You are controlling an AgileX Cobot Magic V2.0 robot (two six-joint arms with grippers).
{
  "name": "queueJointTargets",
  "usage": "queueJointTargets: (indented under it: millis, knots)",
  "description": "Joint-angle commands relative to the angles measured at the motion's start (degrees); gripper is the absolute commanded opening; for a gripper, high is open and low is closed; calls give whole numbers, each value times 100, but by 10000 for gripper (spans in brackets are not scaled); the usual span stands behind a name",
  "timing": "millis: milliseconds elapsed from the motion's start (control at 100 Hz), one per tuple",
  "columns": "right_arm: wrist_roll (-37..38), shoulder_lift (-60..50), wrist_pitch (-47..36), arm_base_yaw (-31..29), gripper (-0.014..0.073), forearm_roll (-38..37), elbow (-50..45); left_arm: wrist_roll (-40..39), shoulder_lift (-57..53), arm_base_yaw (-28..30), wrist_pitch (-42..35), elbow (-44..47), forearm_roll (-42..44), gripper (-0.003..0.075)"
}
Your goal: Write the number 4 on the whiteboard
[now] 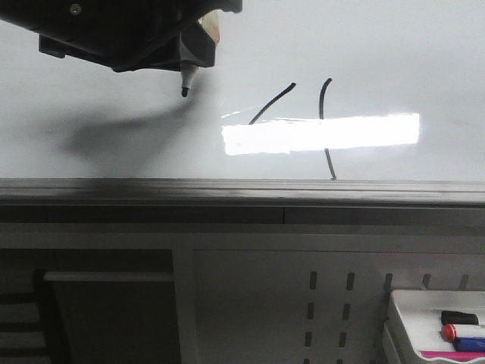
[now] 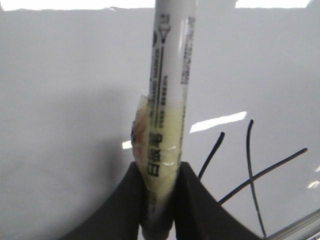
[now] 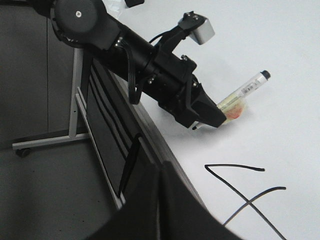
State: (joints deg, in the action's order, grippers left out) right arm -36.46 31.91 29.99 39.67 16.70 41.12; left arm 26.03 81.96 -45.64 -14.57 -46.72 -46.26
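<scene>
Two tools belong to this rig, but only the left tool (image 3: 207, 114) carries the work. Its jaws are closed on the barrel of a marker (image 2: 167, 100), gripped at a band of yellowish padding wound round the barrel, probably there to stop the smooth pen slipping or turning under writing pressure. The marker sticks straight out beyond the fingertips, black tip (image 1: 184, 92) foremost, so that the tip and not the tool meets the whiteboard (image 1: 394, 53).

The number 4 (image 1: 303, 125) lies to the right of the left tool, apart from the tip. It shows as a short slanted stroke, a longer, slightly curved upright stroke and a cross line, which a bright reflection washes out in the front view but which the wrist views show plainly. All three strokes appear to be present, so the writing is judged complete or nearly so. The tip looks to stand off to the side of the strokes; whether it touches the board cannot be told.

The right tool (image 3: 165, 210) shows only as dark finger shapes at the edge of its own view; whether it is wide or narrow cannot be told. It hangs near the board's edge, beside the figure.

A tray of spare markers (image 1: 443, 322) sits below the board's edge rail (image 1: 227, 193), far from the left tool.
</scene>
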Motion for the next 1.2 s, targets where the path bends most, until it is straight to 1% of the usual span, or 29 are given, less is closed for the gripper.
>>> queueJointTargets:
  millis: [0,10,80,110,180,380,510,1190]
  knots:
    - [43,-27,-338,-122,-60,12,168,1119,-132,5,-435,-138,-955,-20]
    - [43,-27,-338,-138,-60,12,168,1347,-134,5,-456,-138,-1056,-20]
    - [43,-27,-338,-178,-60,12,168,2312,-80,5,-608,-138,-2115,-20]
    - [43,-27,-338,-191,-60,12,168,2563,-64,5,-682,-138,-2573,-20]
    - [43,-27,-338,-191,-60,12,168,2835,-10,5,-767,-138,-3028,-20]
    - [43,-16,-338,-191,-60,12,168,2835,193,5,-530,-138,-3107,-20]
    - [52,-16,-349,-191,-60,12,168,2835,292,5,-524,-150,-3107,-20]
    - [84,-16,-349,-191,-60,12,168,2824,624,5,-877,-150,-3116,-19]
